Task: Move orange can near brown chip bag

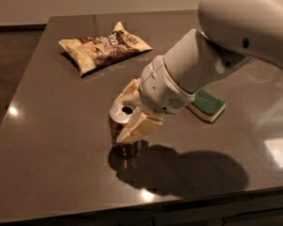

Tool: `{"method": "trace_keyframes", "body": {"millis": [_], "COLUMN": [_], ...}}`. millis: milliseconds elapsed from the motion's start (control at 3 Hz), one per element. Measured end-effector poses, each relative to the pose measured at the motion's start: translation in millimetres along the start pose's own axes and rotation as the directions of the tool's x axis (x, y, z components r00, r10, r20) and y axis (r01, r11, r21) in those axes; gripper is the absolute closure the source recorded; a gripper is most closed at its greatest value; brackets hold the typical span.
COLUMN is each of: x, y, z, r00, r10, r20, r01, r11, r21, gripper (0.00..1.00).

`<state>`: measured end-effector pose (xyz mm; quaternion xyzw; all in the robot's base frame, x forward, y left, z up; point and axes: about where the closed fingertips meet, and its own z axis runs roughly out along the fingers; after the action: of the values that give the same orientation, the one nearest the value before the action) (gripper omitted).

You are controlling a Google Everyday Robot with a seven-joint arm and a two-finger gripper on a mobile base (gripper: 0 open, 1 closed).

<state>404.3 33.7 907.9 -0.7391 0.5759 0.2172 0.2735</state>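
The orange can (118, 130) stands upright on the dark table (52, 126) near its front edge, silver top showing. My gripper (128, 111) is down on it, with one cream finger behind the can's top and the other across its right front side, still closing on the can. The brown chip bag (104, 51) lies flat at the back left of the table, well away from the can. My white arm reaches in from the upper right.
A green-and-yellow sponge (206, 105) lies to the right of the can, partly hidden behind my arm. The table's front edge (132, 206) runs just below the can, and its left edge drops to a dark floor.
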Motion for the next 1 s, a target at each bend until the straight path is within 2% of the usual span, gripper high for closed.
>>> {"method": "trace_keyframes", "body": {"millis": [333,667,1000], "x": [-2.0,-0.3,1.9], "y": [-12.3,-44.0,-83.2], "z": [-11.4,-28.4,-39.8], "r00": [1.0,0.998,0.994], "r10": [0.008,0.048,0.098], "r20": [-0.025,-0.048,-0.046], "r01": [-0.008,-0.046,-0.094], "r11": [0.9998,0.998,0.992], "r21": [0.017,0.042,0.084], "gripper": [0.87,1.0,1.0]}}
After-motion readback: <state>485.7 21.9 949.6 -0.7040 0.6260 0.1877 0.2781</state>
